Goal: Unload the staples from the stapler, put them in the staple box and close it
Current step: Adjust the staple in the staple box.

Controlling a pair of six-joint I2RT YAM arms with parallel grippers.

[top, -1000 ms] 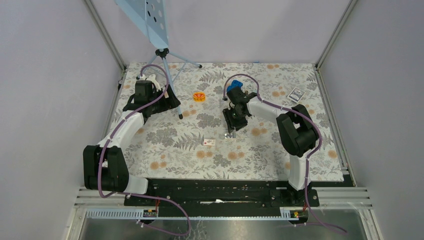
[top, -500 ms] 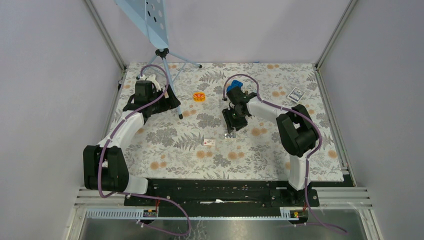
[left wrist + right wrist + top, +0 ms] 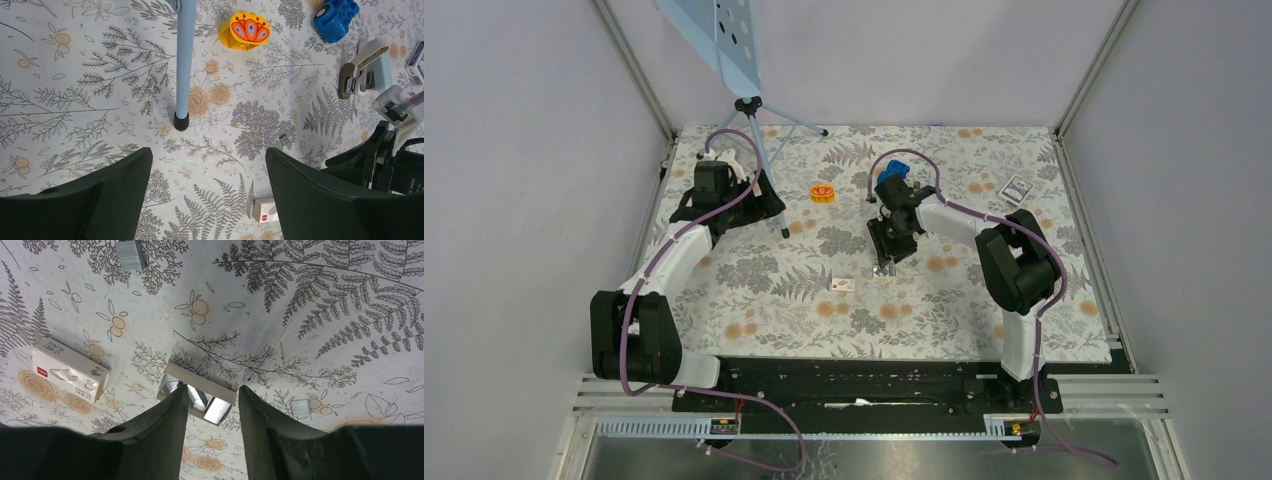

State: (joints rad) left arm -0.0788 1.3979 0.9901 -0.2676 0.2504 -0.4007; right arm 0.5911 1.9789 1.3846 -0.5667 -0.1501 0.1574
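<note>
Right gripper [image 3: 212,390], seen from its own wrist: my two dark fingers [image 3: 160,430] stand partly apart and clasp nothing, poised above a small open tray [image 3: 200,385] of silvery strips that lies on the floral table cover [image 3: 325,315]. Left of the tray, apart from it, lies the small white box [image 3: 70,371] with a red-orange mark. The staples [image 3: 131,254], a short silvery-grey strip, lie flat on the cover at the top edge of this view, well clear of tray and box. A smaller silvery piece [image 3: 300,407] lies just beside the finger on the right of the view. Left gripper [image 3: 207,152]: jaws spread wide, nothing between them, hovering over the cover near the foot of a blue tripod leg [image 3: 181,65]. Farther out in the left wrist view: the stapler [image 3: 367,70], hinged open, near my right arm [image 3: 385,165]; a blue toy block [image 3: 336,17]; a yellow-orange piece [image 3: 245,31].
</note>
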